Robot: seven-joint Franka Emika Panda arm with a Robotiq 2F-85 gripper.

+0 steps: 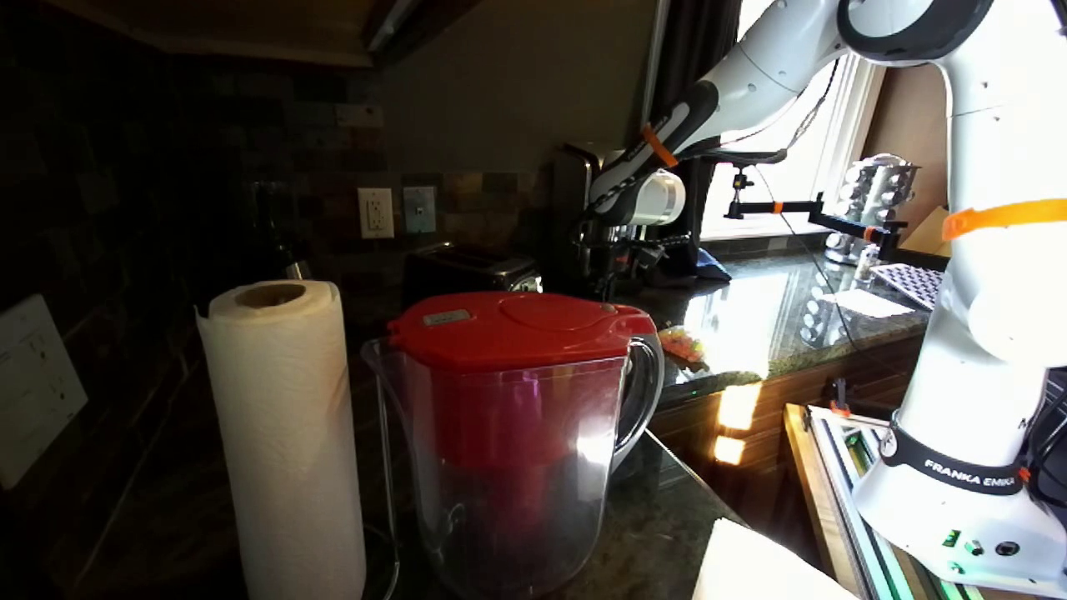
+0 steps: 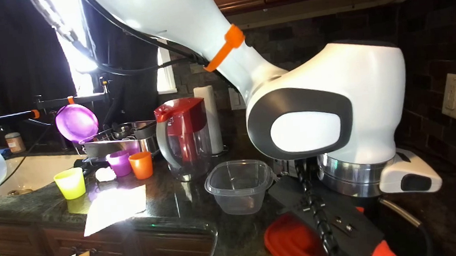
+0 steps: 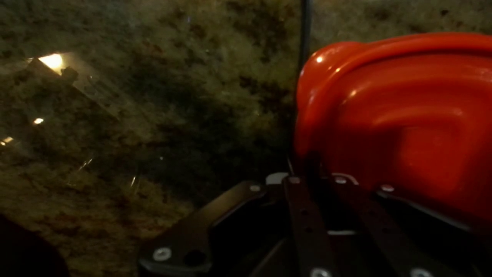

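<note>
One edge of the red dish (image 3: 419,115) appears pinched in the end effector (image 3: 309,173), whose jaws are drawn nearly together in the wrist view. The dish, perhaps a lid, spreads toward two o'clock from the fingertips; taking it by the rim makes sense, since its body looks too broad to span. Speckled bench (image 3: 153,96) shows at ten o'clock.

In an exterior view, a clear tub (image 2: 239,188) stands between ten and eleven o'clock from the dish, upright with its mouth up, likely because its flat base is steadiest. Whether the dish itself rests flat, I cannot tell. Beyond the tub at eleven o'clock, the pitcher (image 2: 186,135) turns its handle toward nine, presumably for easy grabbing, with the paper towel roll (image 2: 213,125) close behind at one. Farther off, between nine and ten, the orange cup (image 2: 141,166), purple cup (image 2: 119,164) and yellow cup (image 2: 70,184) stand upright, probably kept handy for the sink (image 2: 32,172).
</note>
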